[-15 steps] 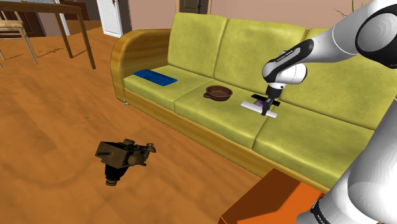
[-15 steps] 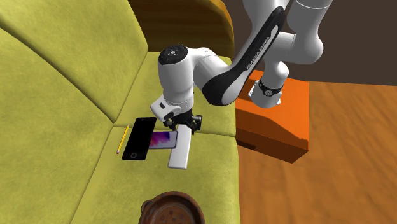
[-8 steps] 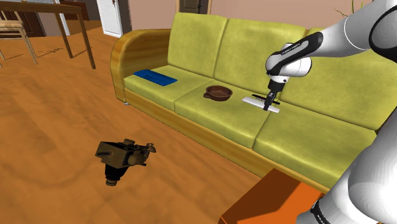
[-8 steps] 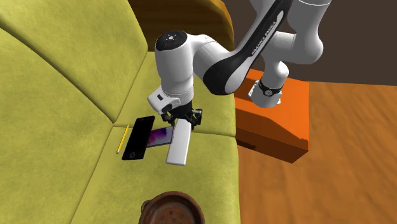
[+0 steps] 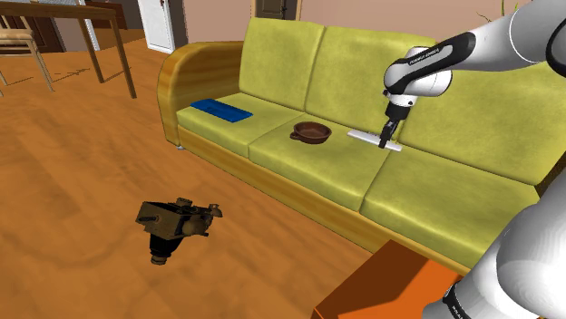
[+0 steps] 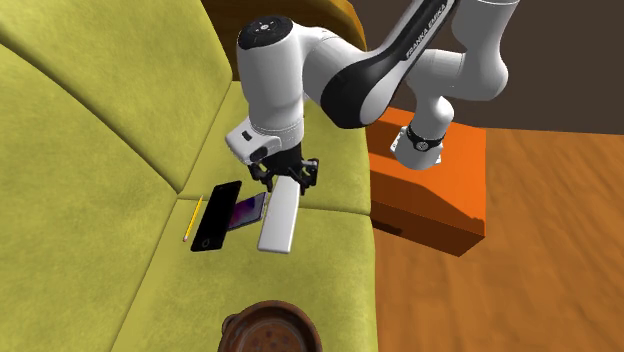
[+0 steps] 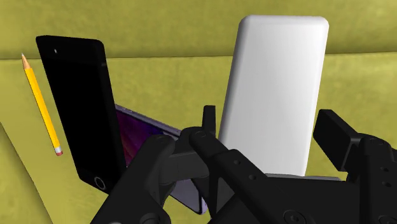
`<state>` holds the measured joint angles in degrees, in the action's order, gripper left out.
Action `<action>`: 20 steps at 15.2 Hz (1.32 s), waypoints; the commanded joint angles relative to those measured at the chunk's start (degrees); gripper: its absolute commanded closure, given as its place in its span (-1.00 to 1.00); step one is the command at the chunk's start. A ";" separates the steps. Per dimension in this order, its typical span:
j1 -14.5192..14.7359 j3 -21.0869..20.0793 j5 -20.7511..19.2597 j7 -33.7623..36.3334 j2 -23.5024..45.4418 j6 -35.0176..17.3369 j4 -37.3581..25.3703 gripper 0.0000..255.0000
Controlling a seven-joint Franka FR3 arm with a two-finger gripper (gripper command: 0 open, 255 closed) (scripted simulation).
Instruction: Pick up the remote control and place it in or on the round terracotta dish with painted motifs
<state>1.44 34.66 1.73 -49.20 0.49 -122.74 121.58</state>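
Hand clasps white remote (1 end) above sofa seat.

Saw remote control: plain white slab, rounded corners, clasped at one end between fingers, broad face up, above sofa seat. I noted dish: round, brown, upright on sofa seat, well apart from remote control.

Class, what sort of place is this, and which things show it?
Most likely a living room: a yellow-green sofa, a wooden floor, and a wooden table with a chair beyond.
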 commanded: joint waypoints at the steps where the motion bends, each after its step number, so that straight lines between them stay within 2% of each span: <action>1: 0.00 0.01 -0.45 0.27 -0.62 1.55 -1.04 1.00; 7: 0.13 -0.18 -1.68 1.23 -2.47 5.96 -3.95 1.00; 13: 1.95 -2.46 4.31 3.20 7.78 8.50 -15.09 1.00; 20: 1.62 -5.45 10.24 6.01 20.98 14.02 -32.37 1.00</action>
<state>2.74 29.62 11.60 -44.05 20.44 -109.15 90.63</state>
